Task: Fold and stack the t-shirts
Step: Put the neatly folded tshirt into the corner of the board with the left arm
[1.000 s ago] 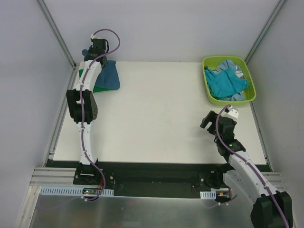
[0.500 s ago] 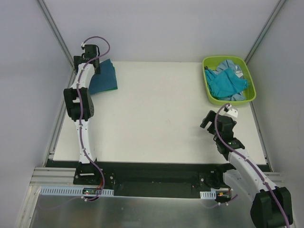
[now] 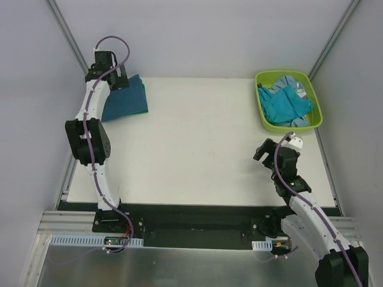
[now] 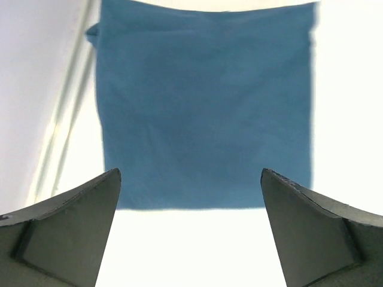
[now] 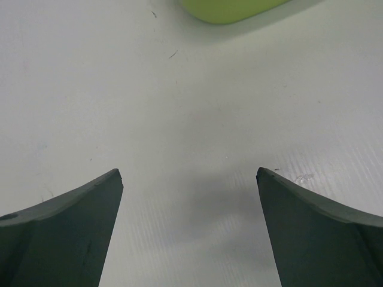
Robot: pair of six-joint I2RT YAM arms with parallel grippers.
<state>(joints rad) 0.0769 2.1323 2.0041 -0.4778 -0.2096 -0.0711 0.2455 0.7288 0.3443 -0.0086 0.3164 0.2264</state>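
A dark teal-blue t-shirt (image 3: 127, 100) lies folded in a flat square at the table's far left corner, and a thin green edge shows under its near side. My left gripper (image 3: 115, 78) hangs over the shirt's far left side, open and holding nothing. In the left wrist view the folded shirt (image 4: 206, 107) fills the space ahead of the open left gripper (image 4: 190, 173). Turquoise and pale blue t-shirts (image 3: 286, 103) lie crumpled in the bin. My right gripper (image 3: 267, 152) stands open over bare table; the right wrist view shows the gripper (image 5: 190, 172) with nothing between its fingers.
The lime-green plastic bin (image 3: 281, 73) stands at the table's far right corner; its near edge (image 5: 230, 9) shows at the top of the right wrist view. Grey walls close in the table on the left, back and right. The white tabletop (image 3: 197, 143) lies between the two arms.
My left gripper has opened and let go of the dark teal-blue shirt, which now lies flat. The left arm still reaches toward the far left corner. The right arm has barely moved.
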